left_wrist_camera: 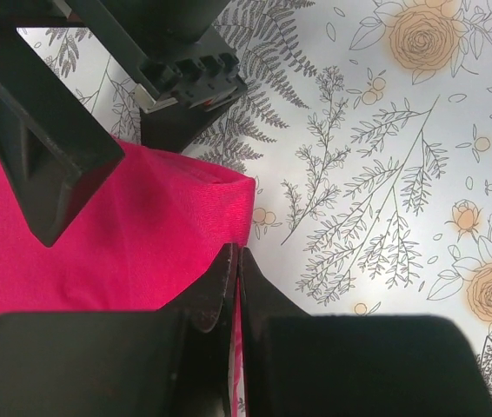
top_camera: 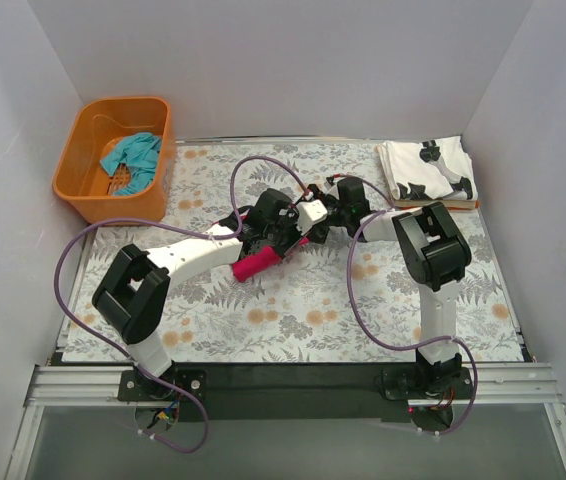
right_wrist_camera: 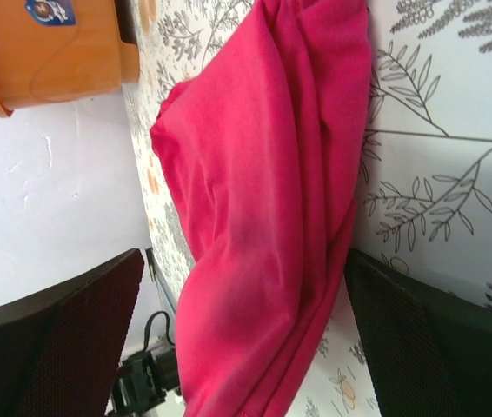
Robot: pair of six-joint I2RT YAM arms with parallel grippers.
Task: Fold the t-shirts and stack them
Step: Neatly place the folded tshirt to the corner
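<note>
A magenta-red t-shirt (top_camera: 257,264) lies bunched in a roll at the middle of the table. My left gripper (top_camera: 285,244) is shut on a thin edge of this shirt (left_wrist_camera: 116,234), and a sliver of cloth shows between the closed fingertips of the gripper (left_wrist_camera: 236,261). My right gripper (top_camera: 306,222) is open, its fingers (right_wrist_camera: 72,330) spread wide on either side of the hanging magenta cloth (right_wrist_camera: 263,217). A white t-shirt with black marks (top_camera: 428,170) lies folded at the back right. A teal t-shirt (top_camera: 133,154) sits crumpled in the orange basket (top_camera: 83,185).
The basket stands at the back left corner against the white wall. A floral cloth (top_camera: 383,290) covers the table. Purple cables (top_camera: 363,310) loop from both arms above the table. White walls close in the left, back and right sides.
</note>
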